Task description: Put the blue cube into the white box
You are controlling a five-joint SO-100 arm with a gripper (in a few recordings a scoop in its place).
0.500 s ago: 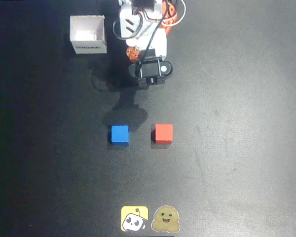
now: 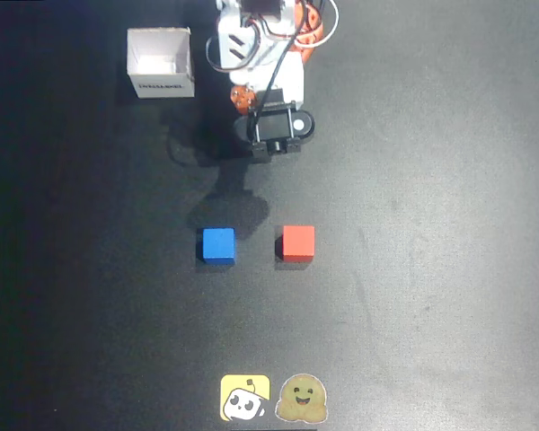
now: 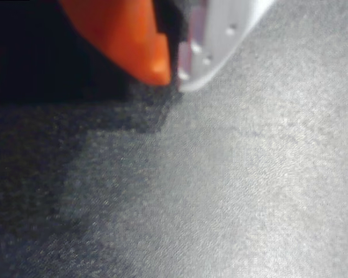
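Observation:
The blue cube [image 2: 218, 244] lies on the dark table in the overhead view, left of a red cube [image 2: 297, 242]. The white box [image 2: 161, 62] stands at the top left, its open top showing and dark print on its near side. The arm sits folded at the top centre, well behind both cubes. In the wrist view my gripper [image 3: 174, 74] is shut, the orange fingertip [image 3: 145, 52] and the white fingertip [image 3: 214, 46] pressed together with nothing between them, hanging just above the bare table.
Two stickers, a yellow one [image 2: 244, 398] and a brown smiling one [image 2: 303, 399], lie at the table's near edge. The arm's shadow falls between the arm and the blue cube.
The arm's wrist has not shifted; the cubes and the box have not moved.

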